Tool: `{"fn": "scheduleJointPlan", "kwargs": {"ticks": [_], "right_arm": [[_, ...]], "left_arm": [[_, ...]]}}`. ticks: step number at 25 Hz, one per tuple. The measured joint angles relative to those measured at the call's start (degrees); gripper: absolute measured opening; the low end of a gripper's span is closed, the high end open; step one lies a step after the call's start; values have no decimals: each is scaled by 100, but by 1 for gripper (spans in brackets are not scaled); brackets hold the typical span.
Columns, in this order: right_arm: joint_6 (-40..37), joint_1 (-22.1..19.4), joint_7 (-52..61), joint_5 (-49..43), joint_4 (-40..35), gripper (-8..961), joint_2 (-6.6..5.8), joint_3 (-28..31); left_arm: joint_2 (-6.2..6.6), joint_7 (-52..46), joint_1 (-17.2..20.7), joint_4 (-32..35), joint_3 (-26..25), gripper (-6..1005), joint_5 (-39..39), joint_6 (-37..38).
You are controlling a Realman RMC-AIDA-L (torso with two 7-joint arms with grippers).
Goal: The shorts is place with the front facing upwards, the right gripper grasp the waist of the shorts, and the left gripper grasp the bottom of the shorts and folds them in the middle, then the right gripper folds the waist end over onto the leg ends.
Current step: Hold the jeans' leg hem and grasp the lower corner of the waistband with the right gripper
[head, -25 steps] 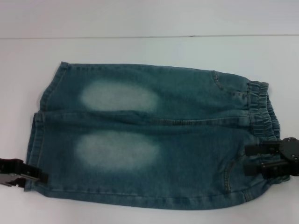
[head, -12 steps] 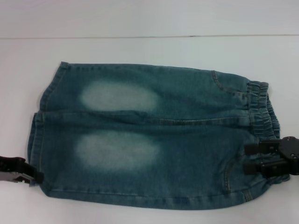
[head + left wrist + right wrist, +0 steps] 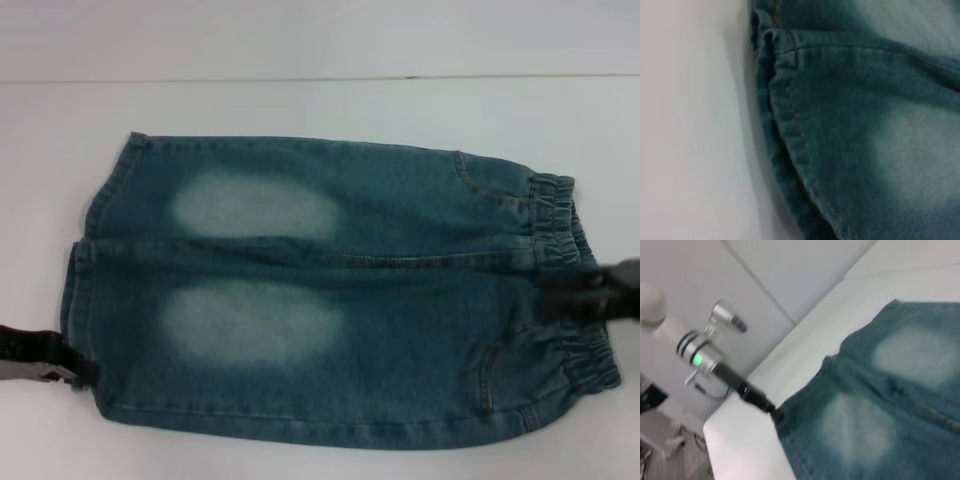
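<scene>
The blue denim shorts (image 3: 400, 300) lie flat with the front up. The elastic waist (image 3: 560, 215) is at the right and the leg ends (image 3: 80, 290) at the left. My left gripper (image 3: 80, 375) is at the near leg's hem, shut on the bottom of the shorts. The left wrist view shows that stitched hem (image 3: 790, 125) raised and curling. My right gripper (image 3: 560, 298) shows as a dark smear over the middle of the waistband. In the right wrist view the left gripper (image 3: 771, 411) meets the corner of the shorts (image 3: 880, 410).
The shorts rest on a white table (image 3: 300, 110) whose far edge runs across the top of the head view. The left arm (image 3: 700, 357), with a green light on it, reaches in from past the table's edge.
The right gripper has moved from the near waist corner toward the middle of the band, uncovering that corner. The left gripper narrowed on the hem, and the near leg corner drew inward.
</scene>
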Motion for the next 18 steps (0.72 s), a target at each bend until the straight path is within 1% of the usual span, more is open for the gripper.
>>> {"fn": "scheduleJointPlan", "kwargs": {"ticks": [2, 4, 6, 9, 10, 13, 18], "right_arm": [[-16, 90, 425, -16, -73, 953, -135, 39], [-45, 161, 933, -72, -320, 952, -242, 31], [-91, 196, 1300, -203, -656, 951, -277, 35], [-186, 275, 1747, -707, -1229, 950, -296, 36], [-258, 351, 1829, -1008, -1345, 949, -301, 38], [-386, 569, 1931, -1732, -1416, 947, -293, 46], [-406, 842, 1958, -2641, -1371, 945, -221, -93]], "left_arm": [[-1, 7, -38, -4, -1, 87, -4, -2], [-2, 16, -76, -4, -1, 89, -30, 0], [-1, 29, -101, -4, 0, 90, -83, 9], [3, 61, -148, -7, 2, 92, -185, 23], [4, 63, -159, -9, 4, 92, -196, 22], [11, 65, -206, -12, 8, 94, -206, 3], [16, 67, -235, -12, 9, 98, -216, -34]]}}
